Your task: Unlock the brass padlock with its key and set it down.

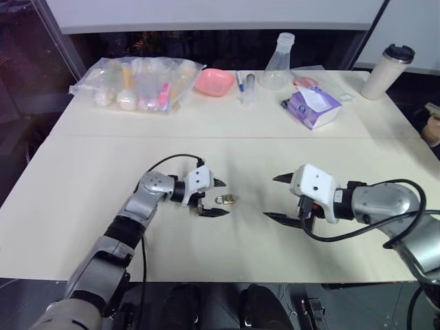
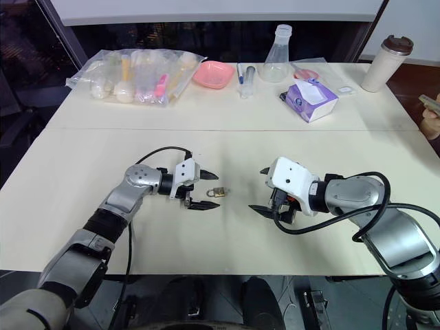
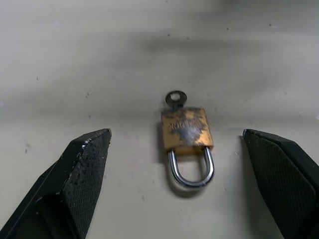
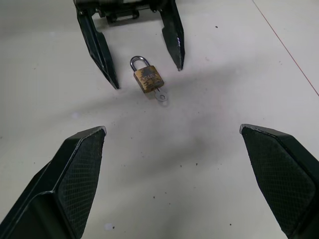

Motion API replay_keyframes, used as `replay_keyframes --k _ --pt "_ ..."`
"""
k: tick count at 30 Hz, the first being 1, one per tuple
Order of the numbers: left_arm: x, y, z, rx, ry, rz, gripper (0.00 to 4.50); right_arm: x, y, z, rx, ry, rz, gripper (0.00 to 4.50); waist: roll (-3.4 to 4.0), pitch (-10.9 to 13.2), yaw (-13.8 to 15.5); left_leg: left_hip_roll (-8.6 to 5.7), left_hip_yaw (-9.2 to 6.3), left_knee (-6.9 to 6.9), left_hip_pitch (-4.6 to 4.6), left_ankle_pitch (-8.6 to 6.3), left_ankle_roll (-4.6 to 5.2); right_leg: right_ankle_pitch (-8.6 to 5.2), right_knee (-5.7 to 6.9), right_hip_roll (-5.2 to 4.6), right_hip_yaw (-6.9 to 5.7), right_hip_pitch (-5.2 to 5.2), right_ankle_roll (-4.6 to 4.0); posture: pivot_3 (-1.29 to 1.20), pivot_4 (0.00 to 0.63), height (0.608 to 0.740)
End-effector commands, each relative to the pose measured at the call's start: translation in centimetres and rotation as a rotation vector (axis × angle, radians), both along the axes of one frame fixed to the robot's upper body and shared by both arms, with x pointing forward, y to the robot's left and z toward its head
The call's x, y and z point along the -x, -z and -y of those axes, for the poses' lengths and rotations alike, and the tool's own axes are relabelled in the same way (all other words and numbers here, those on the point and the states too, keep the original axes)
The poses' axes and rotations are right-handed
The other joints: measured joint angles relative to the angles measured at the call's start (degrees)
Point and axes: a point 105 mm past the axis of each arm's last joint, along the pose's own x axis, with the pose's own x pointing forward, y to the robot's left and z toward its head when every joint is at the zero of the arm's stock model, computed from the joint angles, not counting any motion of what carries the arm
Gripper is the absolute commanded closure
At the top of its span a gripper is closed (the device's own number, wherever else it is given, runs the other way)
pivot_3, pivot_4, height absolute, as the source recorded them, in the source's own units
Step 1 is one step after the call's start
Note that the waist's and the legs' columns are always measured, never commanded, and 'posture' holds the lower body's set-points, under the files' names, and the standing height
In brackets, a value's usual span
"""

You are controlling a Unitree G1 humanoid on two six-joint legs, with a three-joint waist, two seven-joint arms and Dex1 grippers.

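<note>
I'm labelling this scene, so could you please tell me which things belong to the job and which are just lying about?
Job:
small brass padlock with silvery shackle
small metal key in its base
open left claw
open right claw

Lying about:
pink plastic bowl
clear glass flask
purple tissue pack
lidded beige travel cup
clear plastic bag

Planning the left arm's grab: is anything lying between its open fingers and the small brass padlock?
Nothing visible. The small brass padlock lies flat on the bare cream table, key inserted, between the left gripper's open fingers, untouched.
</note>
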Motion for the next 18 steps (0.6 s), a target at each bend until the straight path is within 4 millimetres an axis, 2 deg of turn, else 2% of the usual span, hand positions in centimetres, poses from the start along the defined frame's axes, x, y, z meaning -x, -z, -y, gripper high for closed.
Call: replay_keyframes --k 1,3,4,7,12,13,18 --pt "-0.3 0.9 0.2 -0.041 -0.021 0.01 0.08 0.2 -1.1 -0.1 0.007 -0.01 0.054 0.0 0.0 -0.01 0.35 0.0 0.0 0.02 0.03 0.0 0.0 0.0 0.0 0.0 0.0 0.04 0.0 0.0 0.15 0.715" --pt "-0.2 1.1 0.2 -0.043 -0.018 0.009 0.08 0.2 -1.1 -0.1 0.008 -0.01 0.055 0.0 0.0 -0.01 0.75 0.0 0.0 0.04 0.07 0.0 0.0 0.0 0.0 0.0 0.0 0.08 0.0 0.0 0.15 0.715" --pt "0.0 1.1 0.2 -0.044 -0.015 0.007 0.32 0.2 -1.1 -0.1 0.009 -0.012 0.056 0.0 0.0 -0.01 0.9 0.0 0.0 0.04 0.07 0.0 0.0 0.0 0.0 0.0 0.0 0.09 0.0 0.0 0.15 0.715" --pt "0.3 1.3 0.1 -0.043 -0.005 -0.004 1.34 0.2 -1.1 -0.3 0.009 -0.019 0.056 0.0 0.0 -0.02 0.95 0.0 0.0 0.05 0.07 0.0 0.0 0.0 0.0 -0.01 0.0 0.1 0.0 0.0 0.15 0.715" --pt "0.5 1.3 -0.2 -0.045 -0.011 -0.005 3.52 0.2 -1.1 -0.5 0.006 -0.029 0.056 0.0 0.0 -0.02 0.89 0.0 -0.01 0.06 0.09 0.0 0.0 0.01 0.02 -0.02 0.0 0.11 0.0 0.0 0.15 0.715" --pt "0.5 1.3 -0.3 -0.046 -0.013 -0.005 3.76 0.2 -1.1 -0.5 0.006 -0.031 0.056 0.0 0.0 -0.02 0.88 0.0 -0.01 0.05 0.09 0.0 0.0 0.01 0.02 -0.01 0.0 0.1 0.0 0.0 0.15 0.715" --pt "-0.7 0.0 -1.9 -0.039 -0.069 0.012 3.76 -0.1 -1.2 -1.5 -0.005 -0.057 0.077 0.0 0.0 -0.02 0.59 0.01 -0.01 0.05 0.1 0.0 0.0 0.0 0.04 0.0 0.0 0.09 0.0 0.0 0.15 0.715"
